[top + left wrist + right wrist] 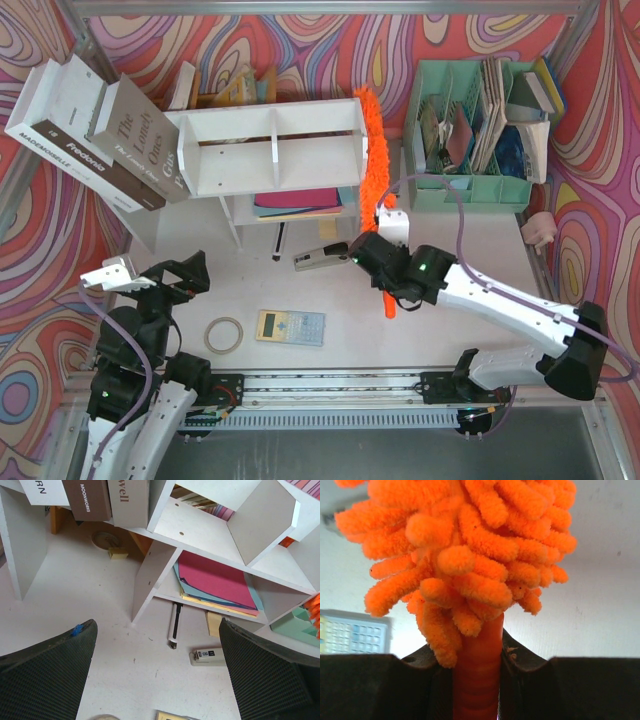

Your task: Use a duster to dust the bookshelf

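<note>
The white bookshelf stands at the back of the table and fills the upper part of the left wrist view. The duster's fluffy orange head lies along the shelf's right end, reaching past its top edge. My right gripper is shut on the duster's orange handle, just below the head; the handle's tail sticks out behind the wrist. My left gripper hovers open over the table at front left, nothing between its fingers. A bit of orange duster shows at the right edge of the left wrist view.
Large books lean against the shelf's left side. A mint-green file organiser stands at back right. Coloured paper lies in the lower tier. On the table lie a stapler, pen, calculator and tape roll.
</note>
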You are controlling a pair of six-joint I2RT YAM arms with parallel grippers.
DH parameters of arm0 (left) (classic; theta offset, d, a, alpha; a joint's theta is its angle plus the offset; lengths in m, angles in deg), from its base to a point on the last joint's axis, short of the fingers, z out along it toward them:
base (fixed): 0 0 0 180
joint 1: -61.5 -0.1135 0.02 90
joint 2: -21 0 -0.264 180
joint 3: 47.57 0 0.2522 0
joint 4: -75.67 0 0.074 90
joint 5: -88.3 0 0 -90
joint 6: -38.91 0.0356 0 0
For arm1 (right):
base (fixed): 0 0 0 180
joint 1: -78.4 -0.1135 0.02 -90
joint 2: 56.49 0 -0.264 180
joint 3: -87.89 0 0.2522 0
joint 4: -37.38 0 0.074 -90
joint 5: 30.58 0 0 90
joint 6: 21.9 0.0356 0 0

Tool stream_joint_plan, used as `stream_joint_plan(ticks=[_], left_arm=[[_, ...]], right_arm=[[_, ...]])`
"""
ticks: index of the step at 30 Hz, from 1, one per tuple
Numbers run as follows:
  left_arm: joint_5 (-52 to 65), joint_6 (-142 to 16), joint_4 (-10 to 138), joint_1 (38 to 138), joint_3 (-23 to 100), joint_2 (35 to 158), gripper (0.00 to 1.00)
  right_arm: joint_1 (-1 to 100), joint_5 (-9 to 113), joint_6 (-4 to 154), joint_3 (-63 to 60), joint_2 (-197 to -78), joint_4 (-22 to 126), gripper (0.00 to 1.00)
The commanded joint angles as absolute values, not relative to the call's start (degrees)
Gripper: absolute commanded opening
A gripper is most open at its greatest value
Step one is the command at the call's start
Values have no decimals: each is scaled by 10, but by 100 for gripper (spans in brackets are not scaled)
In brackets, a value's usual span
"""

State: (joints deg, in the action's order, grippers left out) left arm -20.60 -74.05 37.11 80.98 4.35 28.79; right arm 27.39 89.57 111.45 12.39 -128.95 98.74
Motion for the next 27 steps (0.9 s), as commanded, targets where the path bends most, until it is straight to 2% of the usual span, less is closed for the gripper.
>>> stream_joint_plan(ticks=[1,7,20,27], left_arm=[[-205,-741,367,807,46,282,98],[-210,-742,370,807,42,272,98],[-206,-742,370,807,43,275,98],[-205,-742,371,807,42,277,98]], right_arm=[[272,966,1071,31,-1262,989,0],[272,966,1055,6,-1242,995,0],[272,863,1143,199,-1263,910,0],[272,811,1170,258,-1308,859,0]])
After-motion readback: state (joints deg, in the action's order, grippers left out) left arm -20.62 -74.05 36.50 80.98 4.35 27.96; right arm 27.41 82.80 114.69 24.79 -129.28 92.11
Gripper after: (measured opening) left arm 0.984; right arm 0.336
